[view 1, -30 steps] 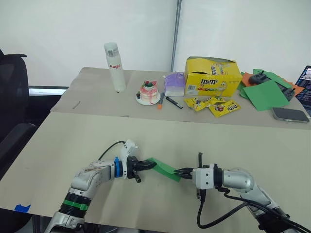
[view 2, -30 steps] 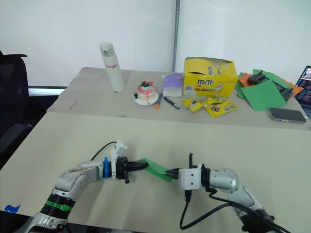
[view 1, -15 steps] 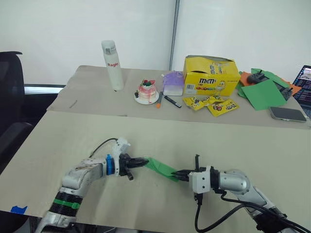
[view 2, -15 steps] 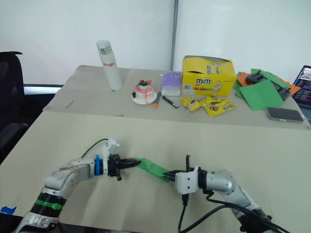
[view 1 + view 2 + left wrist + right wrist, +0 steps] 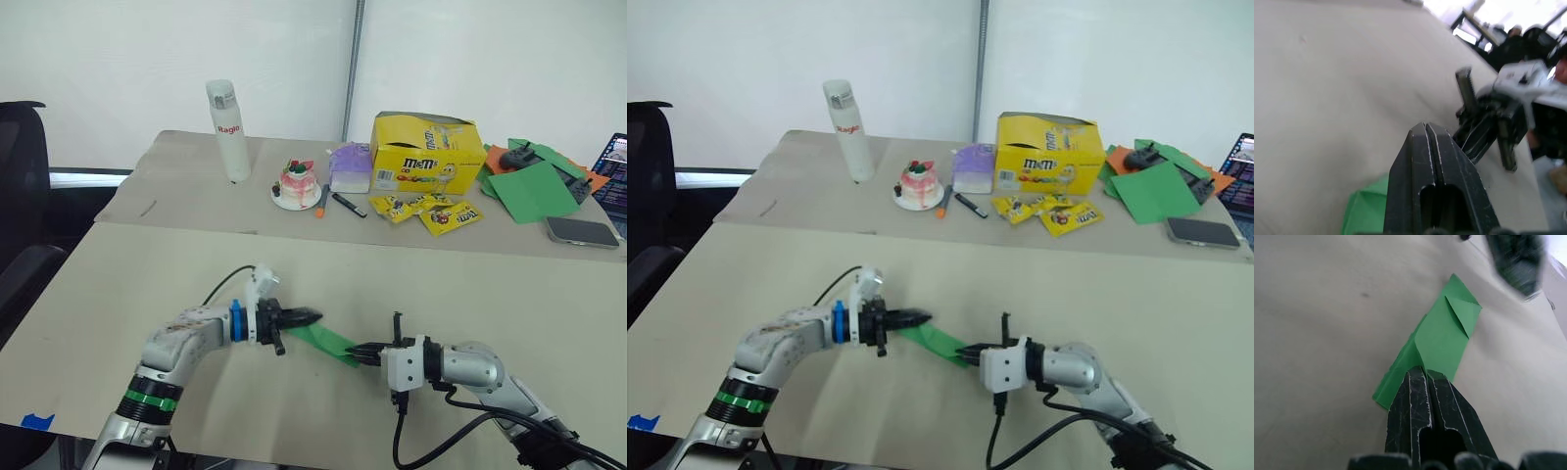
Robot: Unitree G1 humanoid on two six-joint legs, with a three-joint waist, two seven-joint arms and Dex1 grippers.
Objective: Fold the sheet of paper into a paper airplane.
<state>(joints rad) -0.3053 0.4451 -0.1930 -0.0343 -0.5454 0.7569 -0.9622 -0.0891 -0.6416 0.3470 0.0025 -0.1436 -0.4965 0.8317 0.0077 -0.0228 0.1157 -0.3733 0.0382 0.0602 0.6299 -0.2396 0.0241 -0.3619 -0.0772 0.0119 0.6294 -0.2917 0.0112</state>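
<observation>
The sheet of paper (image 5: pixel 328 341) is a narrow, creased bright green strip just above the near table, lying between my two grippers. My right gripper (image 5: pixel 358 350) is shut on its right end; in the right wrist view its black fingers (image 5: pixel 1410 391) pinch the paper (image 5: pixel 1444 340) near one corner. The left gripper (image 5: pixel 312 315) is shut with nothing in it, hovering just above the paper's left end and apart from it. The left wrist view shows that gripper (image 5: pixel 1425 126) closed, a green corner (image 5: pixel 1364 213) below it and the right gripper (image 5: pixel 1484 132) ahead.
On the far table stand a white bottle (image 5: pixel 228 132), a small cake on a plate (image 5: pixel 300 186), a yellow candy box (image 5: pixel 426 152) with loose packets (image 5: pixel 436 213), larger green sheets (image 5: pixel 534 186) and a phone (image 5: pixel 583 230). A black chair (image 5: pixel 20 196) is at the left.
My left gripper has moved slightly up and right, still shut, and is empty above the paper's left end. The right gripper still holds its end.
</observation>
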